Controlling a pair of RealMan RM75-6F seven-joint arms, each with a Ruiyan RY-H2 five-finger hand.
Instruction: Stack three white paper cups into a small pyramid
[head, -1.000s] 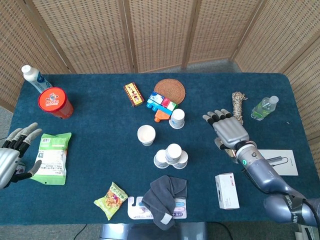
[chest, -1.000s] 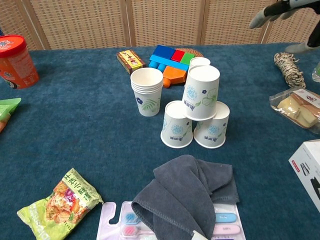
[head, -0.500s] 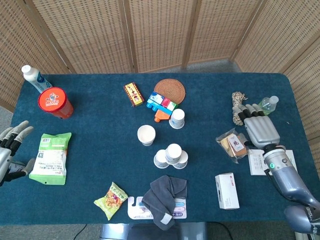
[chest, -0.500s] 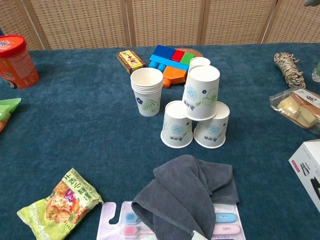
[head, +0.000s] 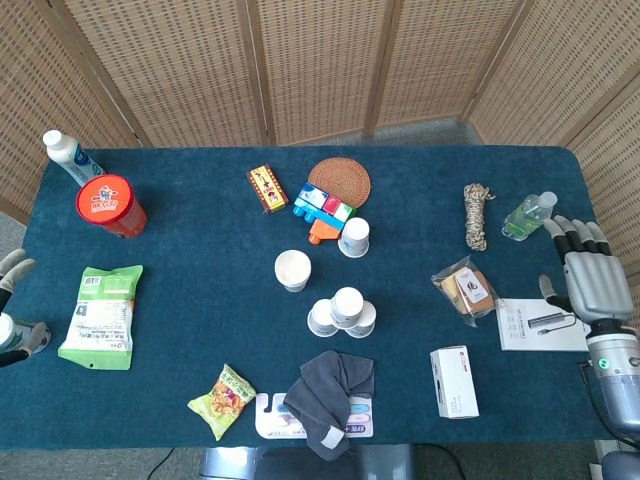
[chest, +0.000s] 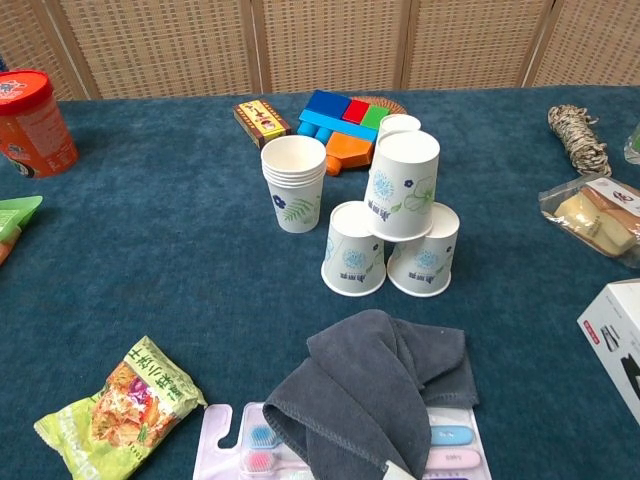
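Right hand (head: 588, 275) sat released at the desk's (head: 200, 250) 3 o'clock edge, fingers apart; left hand (head: 12, 310) at 9, barely visible, can't tell. Paper cup pyramid (chest: 392, 230) stood mid-desk. Cups looked light, crushable, easy to topple; I'd pinch the sidewall gently.

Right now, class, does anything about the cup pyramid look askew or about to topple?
Nothing stands out. The top cup sits upside down across the two base cups, which stand side by side. No hand touches it.
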